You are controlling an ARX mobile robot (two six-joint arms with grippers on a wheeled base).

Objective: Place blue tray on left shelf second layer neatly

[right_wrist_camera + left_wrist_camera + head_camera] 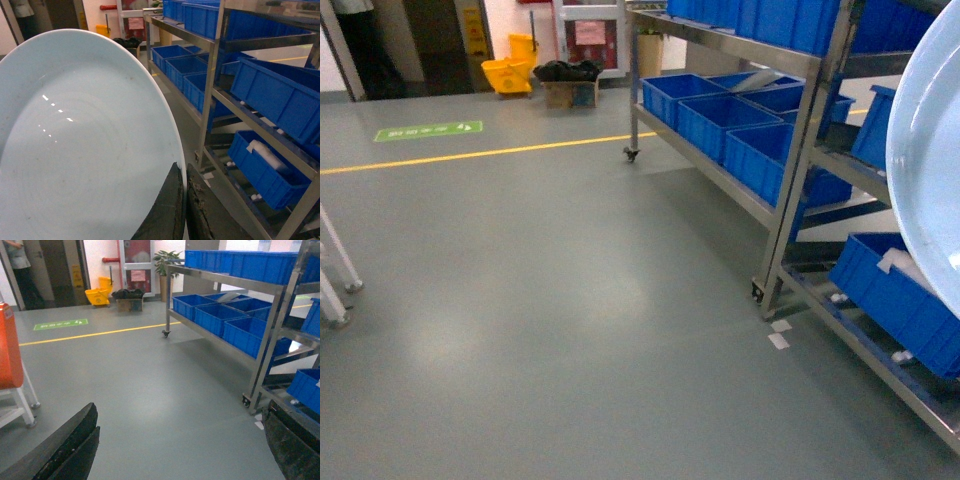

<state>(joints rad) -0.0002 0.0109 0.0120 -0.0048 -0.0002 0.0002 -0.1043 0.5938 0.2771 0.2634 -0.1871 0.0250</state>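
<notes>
Open floor [550, 300] beside steel rack [800, 150]

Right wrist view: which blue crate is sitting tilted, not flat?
The blue crate on the near rack's middle tier, right of the blue tray held by the right gripper. It slants down rightward; the others sit level.

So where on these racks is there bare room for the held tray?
Little: deep-blue crates crowd the far rack. The near rack's bottom tier looks bare beyond its crate. Right gripper pinches the blue tray; left gripper hangs open.
</notes>
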